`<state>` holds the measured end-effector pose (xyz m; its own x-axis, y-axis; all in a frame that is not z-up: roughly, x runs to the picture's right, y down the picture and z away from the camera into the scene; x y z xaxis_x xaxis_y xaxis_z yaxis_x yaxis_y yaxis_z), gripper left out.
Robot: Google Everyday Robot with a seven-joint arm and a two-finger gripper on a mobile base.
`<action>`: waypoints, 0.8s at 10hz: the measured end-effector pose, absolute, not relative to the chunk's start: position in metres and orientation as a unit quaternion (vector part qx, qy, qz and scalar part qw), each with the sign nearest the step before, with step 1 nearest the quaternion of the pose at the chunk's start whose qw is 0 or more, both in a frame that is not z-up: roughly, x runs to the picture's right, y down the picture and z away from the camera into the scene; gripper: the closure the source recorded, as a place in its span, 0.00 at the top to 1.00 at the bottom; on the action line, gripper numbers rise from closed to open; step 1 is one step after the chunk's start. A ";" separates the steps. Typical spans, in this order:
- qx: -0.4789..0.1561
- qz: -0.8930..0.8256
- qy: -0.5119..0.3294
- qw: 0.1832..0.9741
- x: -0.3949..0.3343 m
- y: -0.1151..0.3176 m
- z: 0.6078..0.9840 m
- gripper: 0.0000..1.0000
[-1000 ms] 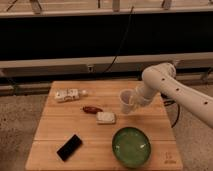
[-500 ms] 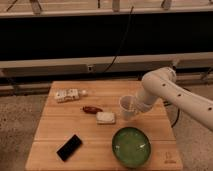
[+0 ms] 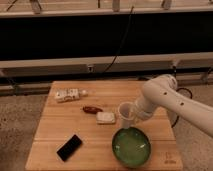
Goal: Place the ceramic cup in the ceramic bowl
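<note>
The small plain white ceramic cup [image 3: 125,113] is hanging upright just above the far rim of the wide, glossy green ceramic bowl [image 3: 131,147], its narrower base overlapping that rim in the camera's line of sight. The white gripper [image 3: 134,118] is pinching the ceramic cup from its right side, with the bulky white arm [image 3: 172,102] reaching in from the right. The ceramic bowl is sitting near the front right corner of the pale wooden table [image 3: 52,132], its near rim lying close to the front edge and a strip of bare wood running along its right. A flat white rectangular block [image 3: 105,118] is lying just left of the cup, so room is opening mainly downward and to the right. A small reddish-brown object [image 3: 91,109], a white-labelled bottle [image 3: 67,95] and a flat black slab [image 3: 69,147] are lying well apart to the left. Compared with half a second ago, the cup is sitting lower and nearer the bowl.
</note>
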<state>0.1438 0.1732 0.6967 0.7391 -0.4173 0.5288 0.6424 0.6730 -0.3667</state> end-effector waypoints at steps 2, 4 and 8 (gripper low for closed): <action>-0.274 -0.298 -0.204 0.891 0.143 0.184 0.694 0.00; -0.273 -0.298 -0.203 0.892 0.144 0.193 0.695 0.00; -0.271 -0.305 -0.204 0.890 0.139 0.198 0.703 0.00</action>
